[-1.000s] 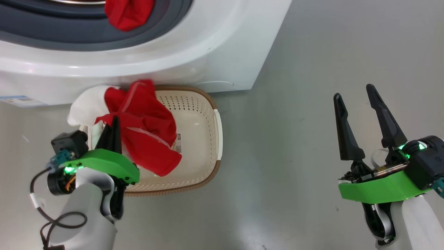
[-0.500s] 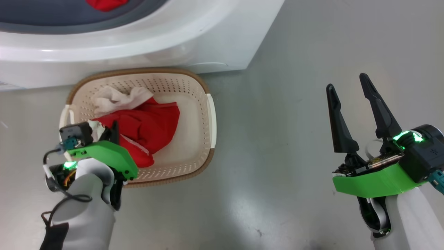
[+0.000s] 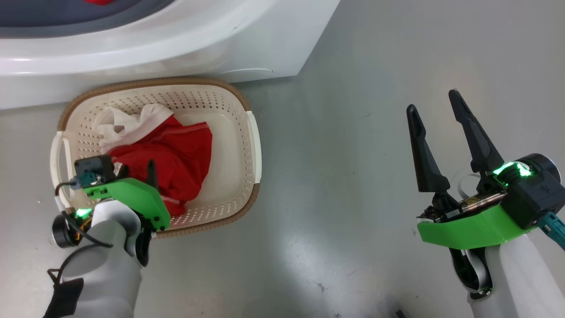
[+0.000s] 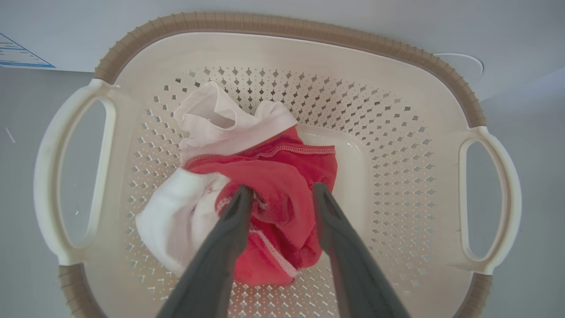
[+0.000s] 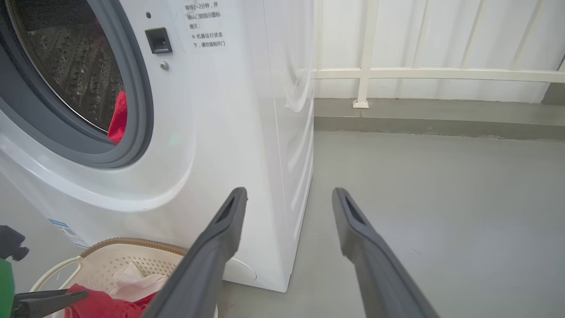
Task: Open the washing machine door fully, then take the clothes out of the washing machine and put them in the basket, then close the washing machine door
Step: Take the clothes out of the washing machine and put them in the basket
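Observation:
A red and white garment (image 3: 176,150) lies bunched in the cream basket (image 3: 254,145), which stands on the floor against the white washing machine (image 3: 176,39). My left gripper (image 3: 137,167) hangs over the basket's near side, open. In the left wrist view its fingers straddle the red fabric (image 4: 273,176) just above it, inside the brown rim (image 4: 287,26). My right gripper (image 3: 432,100) is open over the floor far to the right, holding nothing. Another red garment (image 5: 118,117) hangs out of the steel drum over the grey rubber ring (image 5: 141,110). The door is out of view.
Grey floor (image 3: 353,176) spreads between the basket and my right gripper. A white railing (image 5: 366,70) and a low kerb run behind the machine's right side. A blue label (image 4: 17,55) sits low on the machine's front.
The garment hung from my shut left gripper above the basket; now it lies in the basket and the fingers have parted. The head camera has shifted, pushing the machine up and left.

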Motion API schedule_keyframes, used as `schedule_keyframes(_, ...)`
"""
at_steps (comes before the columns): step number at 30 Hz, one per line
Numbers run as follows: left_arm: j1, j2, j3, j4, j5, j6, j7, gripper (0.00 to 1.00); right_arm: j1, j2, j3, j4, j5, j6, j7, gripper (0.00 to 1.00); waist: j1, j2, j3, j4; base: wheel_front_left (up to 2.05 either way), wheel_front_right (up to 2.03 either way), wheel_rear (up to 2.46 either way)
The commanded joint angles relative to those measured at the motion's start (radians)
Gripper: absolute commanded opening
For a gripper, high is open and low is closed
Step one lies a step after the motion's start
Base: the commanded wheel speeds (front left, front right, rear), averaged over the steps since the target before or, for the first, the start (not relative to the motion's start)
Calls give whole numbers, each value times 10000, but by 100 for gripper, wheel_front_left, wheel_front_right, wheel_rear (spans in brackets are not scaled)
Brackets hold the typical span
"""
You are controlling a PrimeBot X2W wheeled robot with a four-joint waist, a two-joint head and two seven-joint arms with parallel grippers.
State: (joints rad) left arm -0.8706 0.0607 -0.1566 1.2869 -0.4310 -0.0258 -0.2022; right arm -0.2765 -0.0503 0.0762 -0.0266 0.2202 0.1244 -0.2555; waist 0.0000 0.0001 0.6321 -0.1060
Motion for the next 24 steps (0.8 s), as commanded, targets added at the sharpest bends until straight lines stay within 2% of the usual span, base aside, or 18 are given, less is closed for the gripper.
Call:
schedule_keyframes(1,-41,394,133,-45,-6,15,23,100,-104,1,189,-165,90,63,-63,100,0,-1,-22,11,0,0,0)
schedule_keyframes(8,-203,444,17,-35,38,-46,-268,100,-91,1,154,-115,115,63,-63,100,0,-1,-186,80,0,0,0)
schedule_keyframes(15,-80,456,144,-456,-29,169,-570,100,79,1,-110,-102,182,63,-63,100,0,-1,-661,224,0,0,0)
schedule_keyframes(24,868,312,477,-2348,52,102,-593,100,453,1,-489,2,189,63,-63,100,0,-1,-1480,487,0,0,0)
